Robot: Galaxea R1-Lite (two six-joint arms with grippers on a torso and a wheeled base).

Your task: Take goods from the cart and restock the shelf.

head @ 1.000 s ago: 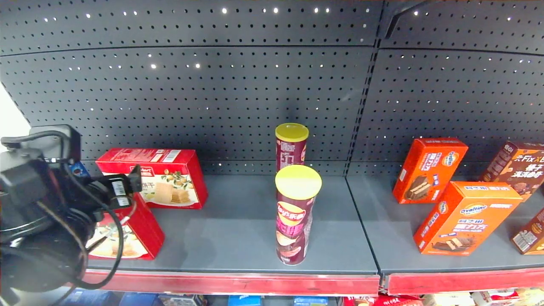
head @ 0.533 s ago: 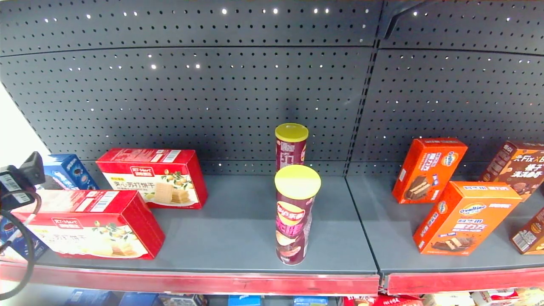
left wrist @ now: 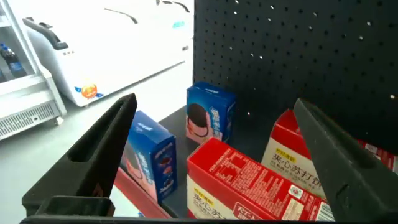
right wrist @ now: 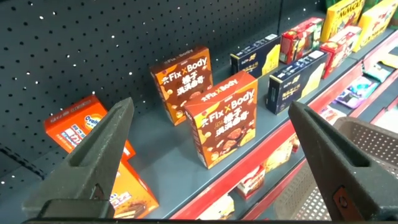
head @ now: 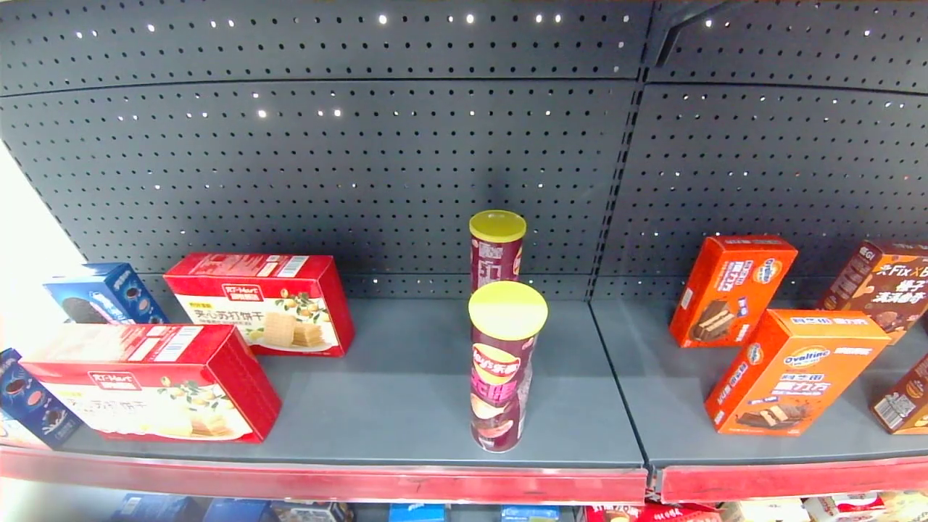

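A grey shelf (head: 406, 399) holds two red cracker boxes: one at the front left (head: 152, 380), one behind it (head: 264, 301). Two maroon chip cans with yellow lids stand mid-shelf, front (head: 504, 366) and back (head: 496, 250). Blue cookie boxes (head: 105, 293) sit at the far left. My left gripper (left wrist: 217, 155) is open and empty, off the shelf's left end, looking at the front red cracker box (left wrist: 249, 190) and blue boxes (left wrist: 208, 118). My right gripper (right wrist: 211, 162) is open and empty, facing brown chocolate boxes (right wrist: 224, 127).
Orange boxes (head: 794, 370) and brown boxes (head: 881, 286) fill the shelf's right bay. A red price rail (head: 391, 482) runs along the front edge, with more goods below. Bare shelf lies between the cracker boxes and cans. A mesh cart edge (right wrist: 367, 149) shows by the right gripper.
My left arm has drawn back from the front red cracker box and left the head view. The box stays on the shelf, uncovering the blue boxes beside it.
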